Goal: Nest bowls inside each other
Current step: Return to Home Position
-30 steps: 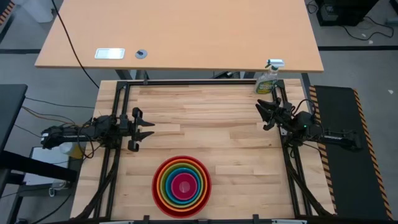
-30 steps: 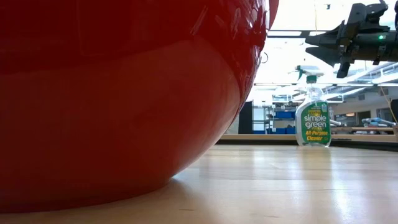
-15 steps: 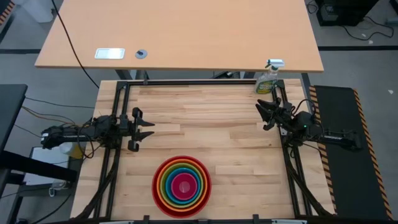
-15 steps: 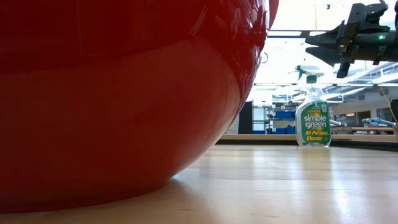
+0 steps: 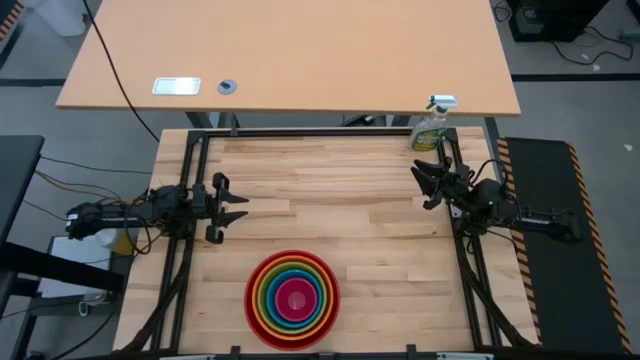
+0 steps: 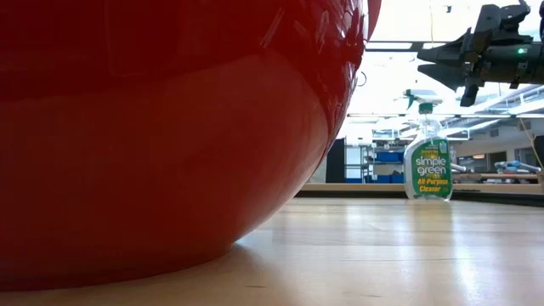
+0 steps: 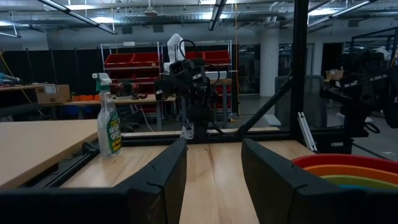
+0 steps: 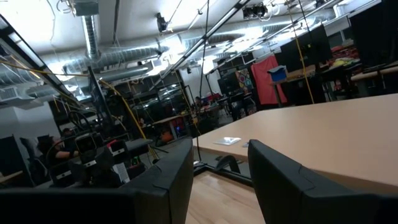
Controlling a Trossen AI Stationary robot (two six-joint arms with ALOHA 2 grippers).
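The bowls [image 5: 292, 299] sit nested in one stack near the table's front edge: red outermost, then orange, lime green, blue, and magenta pink [image 5: 296, 300] in the middle. The red bowl's wall [image 6: 161, 136] fills the low view, its base on the table. In the left wrist view the stack's rims [image 7: 348, 171] show off to one side. My left gripper [image 5: 236, 208] hovers open at the table's left edge, clear of the stack. My right gripper [image 5: 424, 184] hovers open at the right edge, raised above the table.
A green spray bottle [image 5: 430, 128] stands at the table's far right corner, close to my right gripper. A black frame [image 5: 300, 131] rims the table. A larger tan table [image 5: 290, 55] stands beyond. Bare wood lies between the two arms.
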